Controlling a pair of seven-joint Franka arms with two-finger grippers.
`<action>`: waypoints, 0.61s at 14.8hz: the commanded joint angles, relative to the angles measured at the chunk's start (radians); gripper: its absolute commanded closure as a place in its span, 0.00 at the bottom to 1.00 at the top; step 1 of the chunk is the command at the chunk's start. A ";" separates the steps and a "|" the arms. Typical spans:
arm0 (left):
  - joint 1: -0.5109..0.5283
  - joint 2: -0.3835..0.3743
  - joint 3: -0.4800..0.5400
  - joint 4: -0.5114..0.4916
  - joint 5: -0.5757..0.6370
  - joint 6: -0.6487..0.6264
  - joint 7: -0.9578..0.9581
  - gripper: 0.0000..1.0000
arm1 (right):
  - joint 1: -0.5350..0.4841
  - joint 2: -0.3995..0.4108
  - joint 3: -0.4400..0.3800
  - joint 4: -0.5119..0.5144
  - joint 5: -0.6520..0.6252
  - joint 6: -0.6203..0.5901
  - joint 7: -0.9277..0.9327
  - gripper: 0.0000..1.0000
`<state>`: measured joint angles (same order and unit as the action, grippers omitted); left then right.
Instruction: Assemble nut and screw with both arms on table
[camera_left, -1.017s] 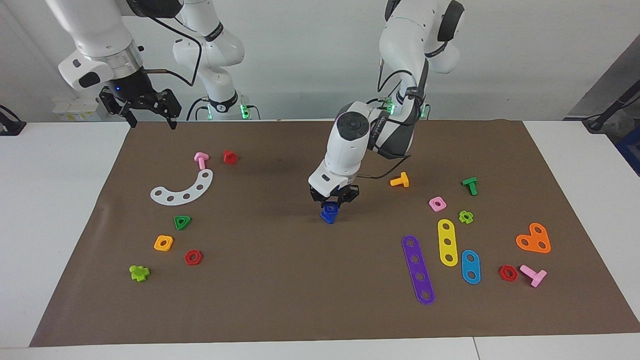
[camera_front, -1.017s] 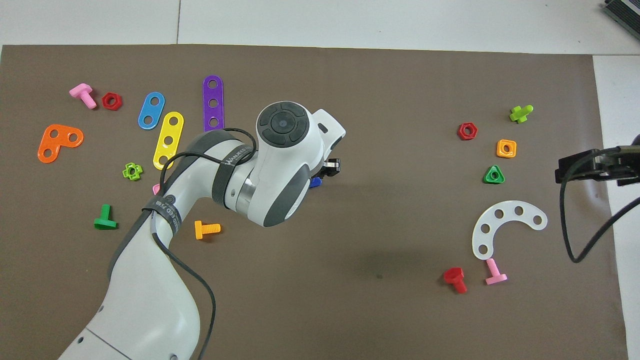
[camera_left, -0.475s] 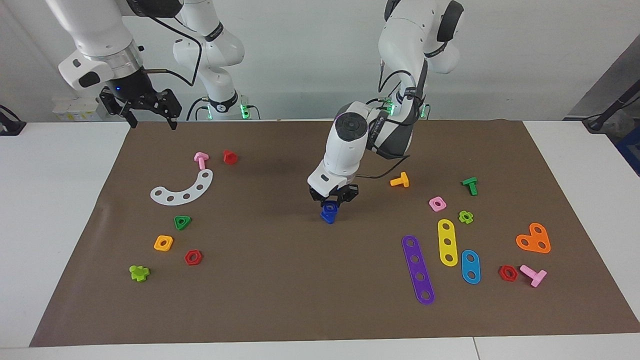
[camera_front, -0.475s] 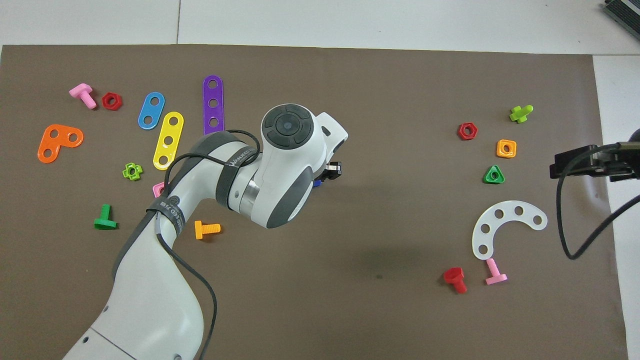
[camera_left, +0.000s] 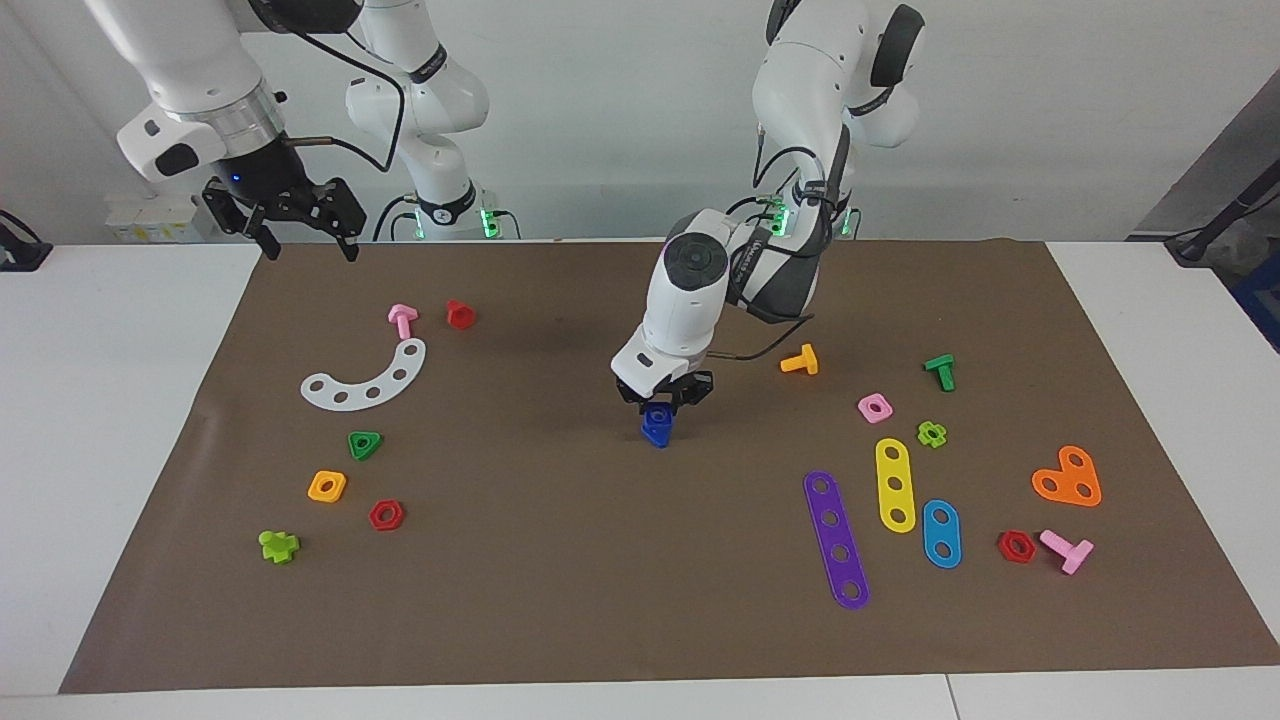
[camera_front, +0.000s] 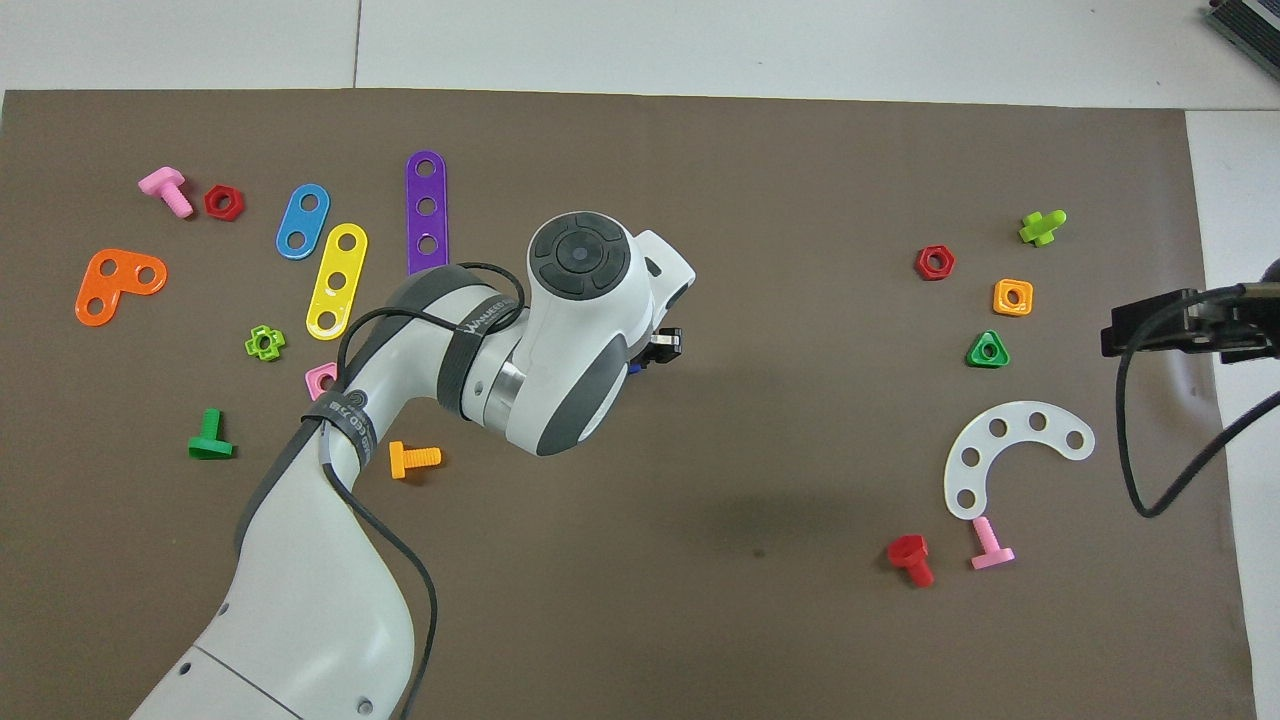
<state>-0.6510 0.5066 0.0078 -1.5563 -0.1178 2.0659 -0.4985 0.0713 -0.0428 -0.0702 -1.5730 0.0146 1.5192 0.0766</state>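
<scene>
Bright, even light from above falls on the wide brown rectangular mat (camera_left: 560, 560); soft, faint shadows lie under the parts. Both views are sharp, without glare or visible blur.

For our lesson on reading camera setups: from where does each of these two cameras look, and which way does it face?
Facing view: high across the table, looking at the robots; both arms show at the top, the left claw shut on a blue toy piece, the right claw open over the mat's edge.
Overhead view: above the robots' end, looking steeply down; the left arm enters from the bottom, the right claw at the edge.
Shared: the brown mat, the white curved strip, half a turn apart.
</scene>
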 joint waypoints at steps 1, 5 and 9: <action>-0.022 -0.002 0.018 -0.008 -0.011 -0.007 0.003 0.78 | -0.013 -0.015 0.003 -0.025 0.018 0.035 -0.021 0.00; -0.027 -0.002 0.020 -0.018 -0.008 -0.003 0.003 0.78 | -0.013 -0.015 0.003 -0.025 0.018 0.033 -0.021 0.00; -0.027 -0.002 0.020 -0.031 0.020 0.014 0.003 0.78 | -0.013 -0.015 0.003 -0.025 0.018 0.033 -0.020 0.00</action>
<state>-0.6602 0.5099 0.0094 -1.5681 -0.1140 2.0664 -0.4973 0.0713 -0.0428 -0.0703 -1.5737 0.0147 1.5311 0.0766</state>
